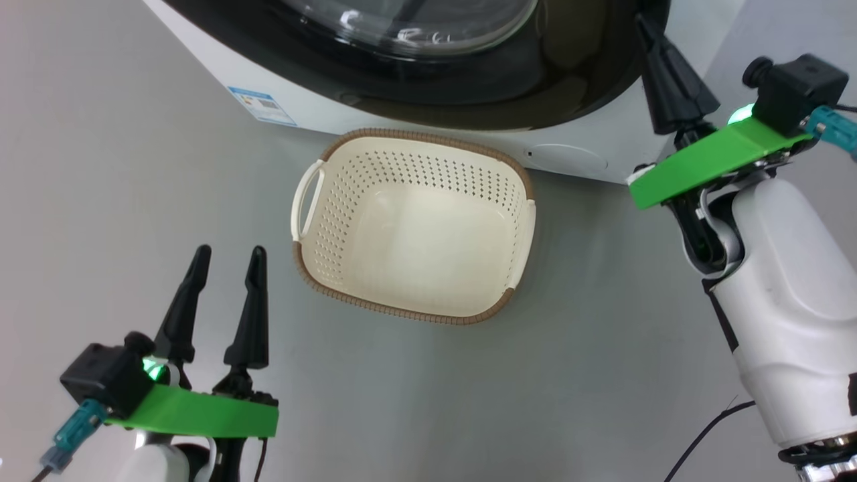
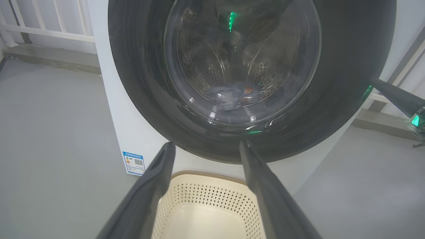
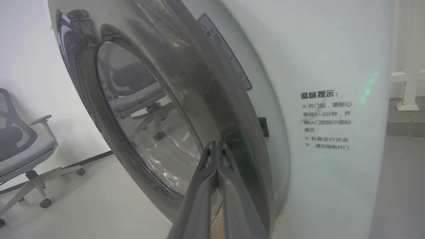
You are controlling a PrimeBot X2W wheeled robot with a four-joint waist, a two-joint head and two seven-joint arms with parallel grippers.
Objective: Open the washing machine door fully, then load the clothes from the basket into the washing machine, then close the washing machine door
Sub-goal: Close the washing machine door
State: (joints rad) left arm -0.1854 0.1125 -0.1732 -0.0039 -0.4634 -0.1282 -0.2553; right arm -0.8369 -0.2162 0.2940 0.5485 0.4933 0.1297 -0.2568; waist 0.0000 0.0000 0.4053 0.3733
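The washing machine (image 1: 221,60) stands at the top of the head view. Its black-rimmed door (image 1: 509,87) lies against or very near the white front; I cannot tell if it is latched. Through the door glass (image 2: 242,59), the clothes (image 2: 232,97) lie as a bluish heap in the steel drum. The cream basket (image 1: 315,221) sits on the floor below the door and holds nothing. My left gripper (image 1: 229,253) is open, low and left of the basket, also seen as my left gripper (image 2: 206,145). My right gripper (image 1: 646,27) is shut, tips at the door's right edge (image 3: 239,139).
A blue label sticker (image 1: 261,106) marks the machine's lower left front. A grey office chair (image 3: 20,146) stands on the far side of the door. A white railing (image 2: 49,30) runs behind the machine. A black cable (image 1: 703,435) trails on the grey floor at the right.
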